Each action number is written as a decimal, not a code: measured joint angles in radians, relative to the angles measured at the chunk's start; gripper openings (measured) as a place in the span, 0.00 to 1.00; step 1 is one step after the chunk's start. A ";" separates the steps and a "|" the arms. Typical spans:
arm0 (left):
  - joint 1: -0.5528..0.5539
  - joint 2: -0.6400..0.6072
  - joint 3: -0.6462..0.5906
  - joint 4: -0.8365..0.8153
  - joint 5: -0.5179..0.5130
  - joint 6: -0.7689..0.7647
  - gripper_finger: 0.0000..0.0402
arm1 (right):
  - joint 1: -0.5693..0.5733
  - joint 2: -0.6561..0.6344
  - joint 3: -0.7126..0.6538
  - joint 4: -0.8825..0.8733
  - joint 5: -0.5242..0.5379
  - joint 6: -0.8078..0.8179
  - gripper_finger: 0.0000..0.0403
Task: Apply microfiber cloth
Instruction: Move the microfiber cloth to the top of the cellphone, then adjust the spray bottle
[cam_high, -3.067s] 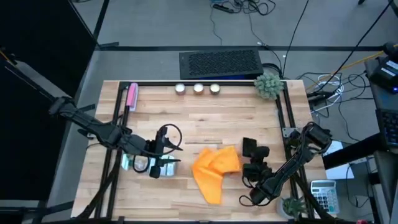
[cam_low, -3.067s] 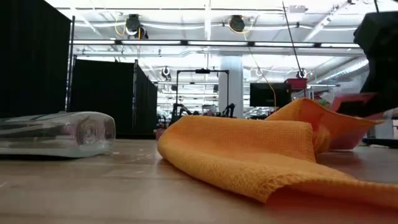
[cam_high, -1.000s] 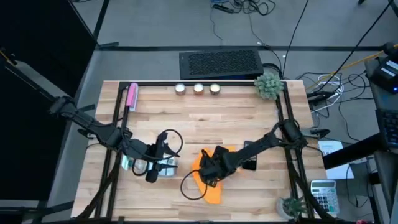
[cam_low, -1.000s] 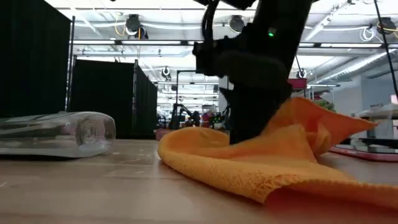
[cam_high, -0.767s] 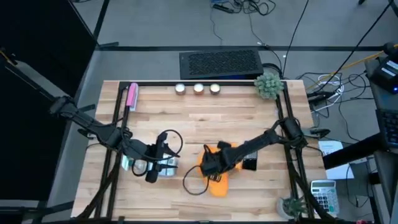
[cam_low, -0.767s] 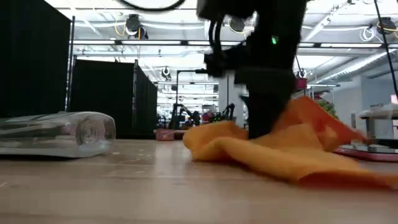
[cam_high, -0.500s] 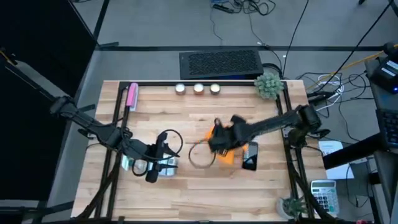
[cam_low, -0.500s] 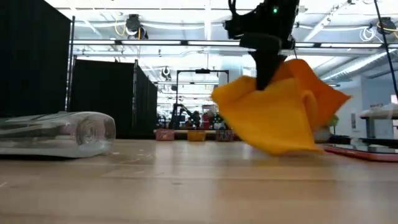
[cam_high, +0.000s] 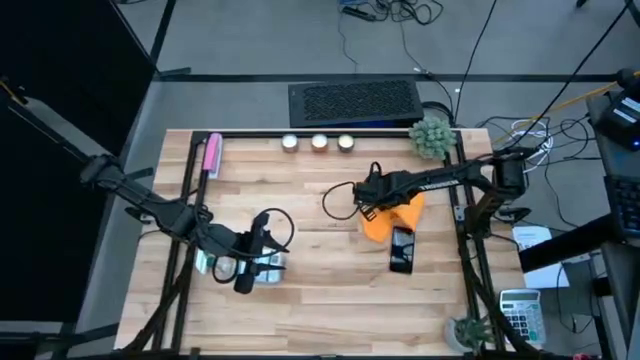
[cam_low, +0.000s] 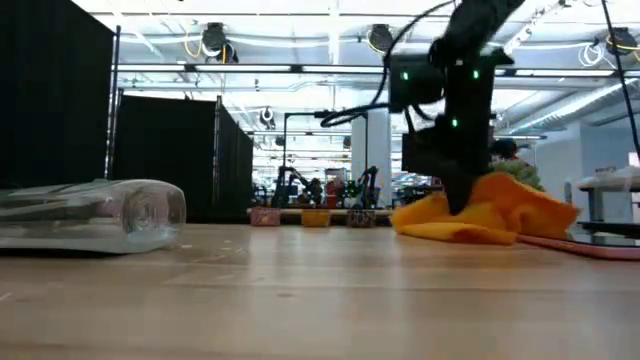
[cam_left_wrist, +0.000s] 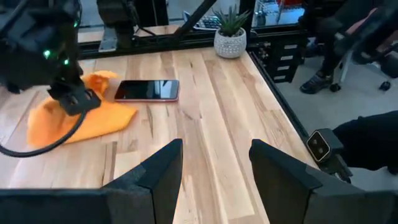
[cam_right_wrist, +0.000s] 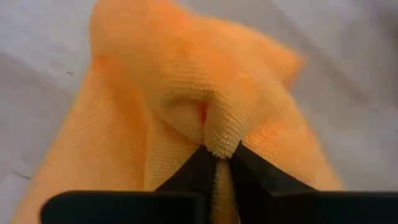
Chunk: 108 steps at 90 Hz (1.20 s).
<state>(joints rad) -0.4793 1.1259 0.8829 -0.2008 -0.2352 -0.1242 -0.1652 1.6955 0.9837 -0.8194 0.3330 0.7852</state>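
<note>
Surface (cam_high: 300, 300): I see bare wood across most of it.
Microfiber cloth (cam_high: 395, 217): bunched on the surface, touching the far end of my black phone (cam_high: 401, 250).
Right gripper (cam_high: 372, 200): fingers pinched on a cloth fold.
Left gripper (cam_high: 270, 264): fingers apart, beside a clear bottle (cam_low: 92, 215).

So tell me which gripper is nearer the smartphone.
Right. The right gripper pinches the microfiber cloth just beside the smartphone; the left gripper sits across the table by a clear bottle.
</note>
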 joint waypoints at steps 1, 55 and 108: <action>0.000 0.000 0.000 0.000 0.000 0.000 0.43 | -0.002 0.000 -0.001 -0.004 -0.002 -0.002 0.16; -0.081 0.000 -0.002 -0.317 -0.006 -0.280 0.43 | 0.195 -0.270 0.179 0.260 -0.049 -0.161 0.63; -0.496 0.000 -0.043 -0.718 -0.172 -0.951 0.43 | 0.443 0.369 0.437 1.040 -0.071 -0.497 0.61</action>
<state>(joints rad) -0.9752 1.1255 0.8402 -0.9192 -0.4072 -1.0751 0.2776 2.0641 1.4203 0.2201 0.2618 0.2880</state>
